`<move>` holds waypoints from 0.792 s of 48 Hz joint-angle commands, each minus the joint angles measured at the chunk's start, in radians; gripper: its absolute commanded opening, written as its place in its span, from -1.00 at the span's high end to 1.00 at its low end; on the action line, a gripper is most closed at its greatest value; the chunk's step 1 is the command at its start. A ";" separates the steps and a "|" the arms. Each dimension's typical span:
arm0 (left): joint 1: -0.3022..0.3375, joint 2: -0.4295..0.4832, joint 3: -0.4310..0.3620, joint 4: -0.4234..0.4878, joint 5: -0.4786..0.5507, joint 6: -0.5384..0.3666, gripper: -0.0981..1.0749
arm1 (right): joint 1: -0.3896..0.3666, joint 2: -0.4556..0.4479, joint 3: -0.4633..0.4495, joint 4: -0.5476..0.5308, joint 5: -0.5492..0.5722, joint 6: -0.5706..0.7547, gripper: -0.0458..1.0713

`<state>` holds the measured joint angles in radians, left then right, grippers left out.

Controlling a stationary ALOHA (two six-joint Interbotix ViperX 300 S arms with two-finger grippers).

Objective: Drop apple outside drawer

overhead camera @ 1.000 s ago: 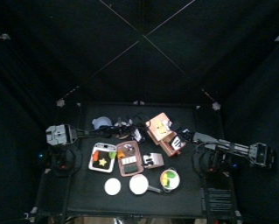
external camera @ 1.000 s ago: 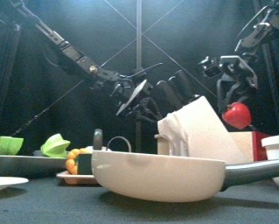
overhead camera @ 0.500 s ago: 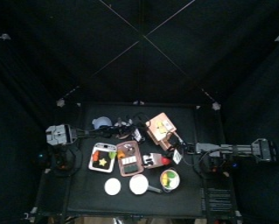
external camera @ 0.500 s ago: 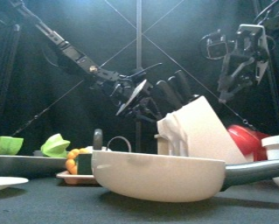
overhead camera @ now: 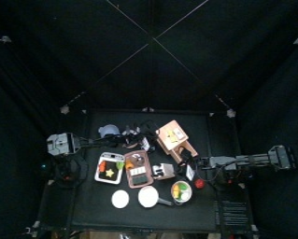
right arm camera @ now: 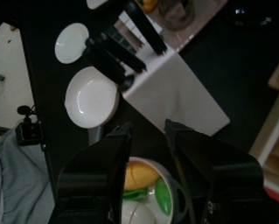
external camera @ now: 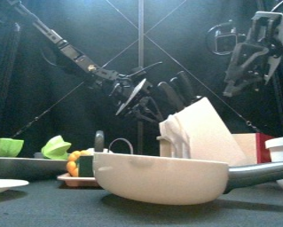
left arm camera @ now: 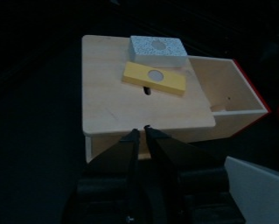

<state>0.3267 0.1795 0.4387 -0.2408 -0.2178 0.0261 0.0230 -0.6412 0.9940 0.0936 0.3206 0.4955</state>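
Right of the bowls, on the desk (overhead camera: 82, 210), the apple (overhead camera: 200, 184) lies well apart from the drawer (overhead camera: 174, 138). Right gripper (external camera: 237, 78) hangs high, fingers apart, nothing between them. Left gripper (left arm camera: 146, 133) sits at the drawer's edge; its fingers are not clamping it.

The drawer (overhead camera: 174, 137) sits toward the back of the table (overhead camera: 89, 219). In front of it lie two trays (overhead camera: 110, 167) side by side, and nearer the front edge a plate and a white frying pan with a bowl (overhead camera: 181, 191) at their right. The apple (overhead camera: 200, 184) lies on the table right of the bowl, well apart from the drawer
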 commanded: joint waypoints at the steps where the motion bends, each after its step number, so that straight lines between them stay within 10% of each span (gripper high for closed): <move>1: -0.002 -0.035 -0.006 0.005 -0.009 0.002 -0.18 | 0.023 -0.037 0.008 0.028 0.031 0.012 -0.42; 38: -0.003 -0.060 0.040 0.075 -0.008 0.003 -0.19 | 0.239 -0.160 0.057 0.052 0.451 0.325 -0.42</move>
<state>0.3252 0.1641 0.4801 -0.1994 -0.2178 0.0261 0.2577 -0.8053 1.0538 0.1580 0.7440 0.7701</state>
